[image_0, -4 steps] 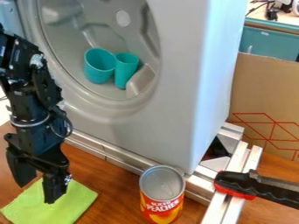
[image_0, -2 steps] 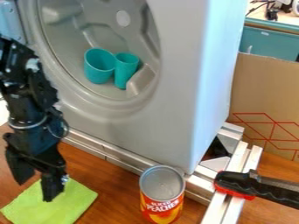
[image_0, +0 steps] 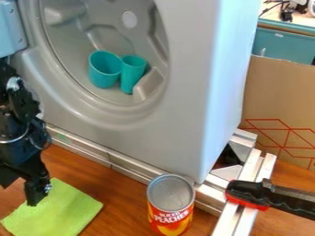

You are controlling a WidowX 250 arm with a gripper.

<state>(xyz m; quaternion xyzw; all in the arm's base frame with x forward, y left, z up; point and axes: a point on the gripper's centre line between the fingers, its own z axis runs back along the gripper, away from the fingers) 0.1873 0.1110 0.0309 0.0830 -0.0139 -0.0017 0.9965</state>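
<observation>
Leftmost, at the edge of the view, the black gripper hangs low over the wooden table, its two fingers spread well apart and nothing held between them. Above it, in the upper left corner, is a light blue panel with small screws along its edge. The green cloth lies flat on the table at the lower left, its upper part just beside the nearer finger; from this angle, I cannot tell whether the two touch. Behind the cloth, a metal rail slants down to the right along the foot of a large grey housing. Inside the round hollow of this housing, two teal cups sit side by side: a wider one on the left and a slimmer one on the right. Further right, a can with a red and orange label stands upright on the table, in front of the rail. Next come pale metal bars, with a black and red handle lying across them. Behind these, at the right, stands brown cardboard marked with red lines, and beyond it a teal cabinet.
</observation>
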